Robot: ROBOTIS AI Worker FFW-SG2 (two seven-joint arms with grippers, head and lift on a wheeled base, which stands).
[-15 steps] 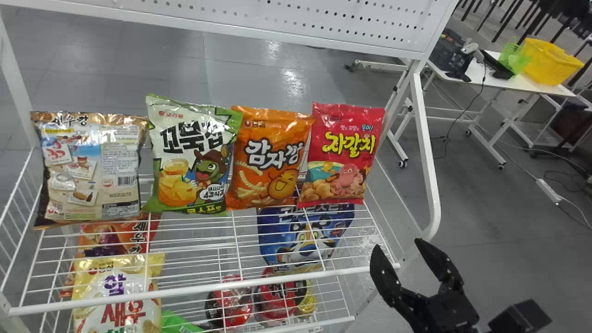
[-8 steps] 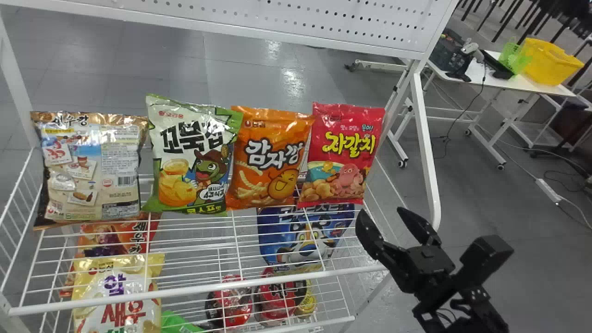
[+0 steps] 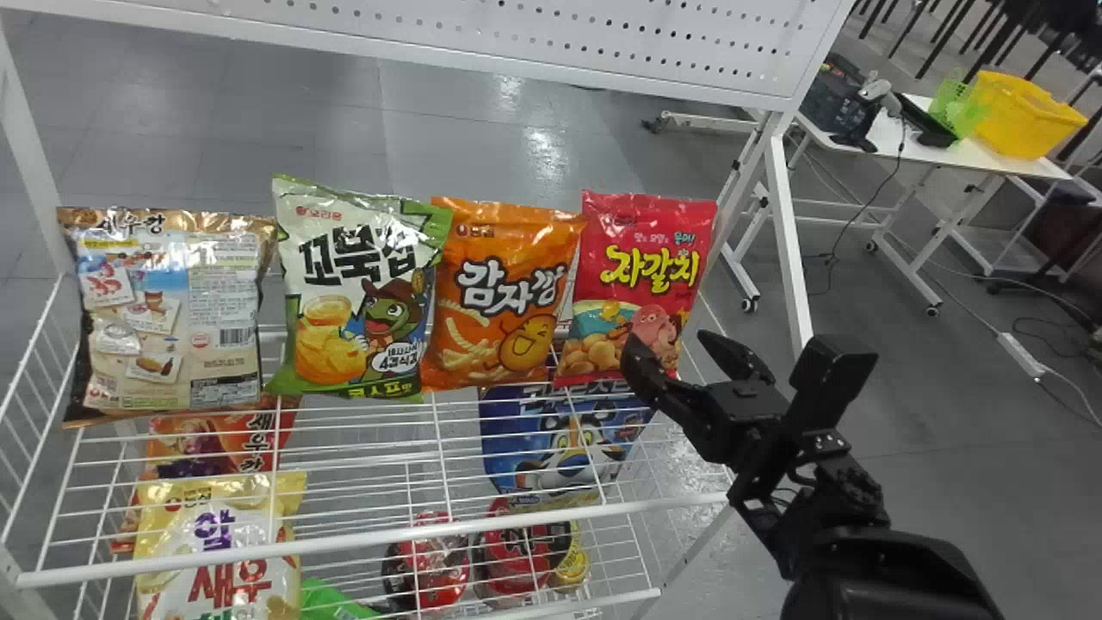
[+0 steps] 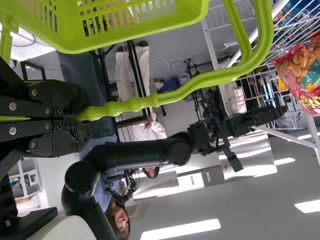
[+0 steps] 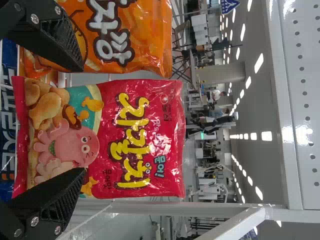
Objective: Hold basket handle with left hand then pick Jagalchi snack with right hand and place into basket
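The right gripper (image 3: 668,343) is wide open, just near the red shiny Jagalchi bag (image 3: 641,258). The left gripper (image 4: 82,116) is closed on the green plastic basket handle (image 4: 135,104). The bag stands upright on white wire shelf (image 3: 379,537), above grey floor (image 3: 947,482).

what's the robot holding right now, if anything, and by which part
The left gripper holds the lime-green plastic basket by the wavy grip of its curved handle. The right gripper, open by the shiny red snack bag, holds nothing.

White wire shelf (image 3: 379,537) with Jagalchi snack (image 3: 639,284), three other bags (image 3: 504,297).
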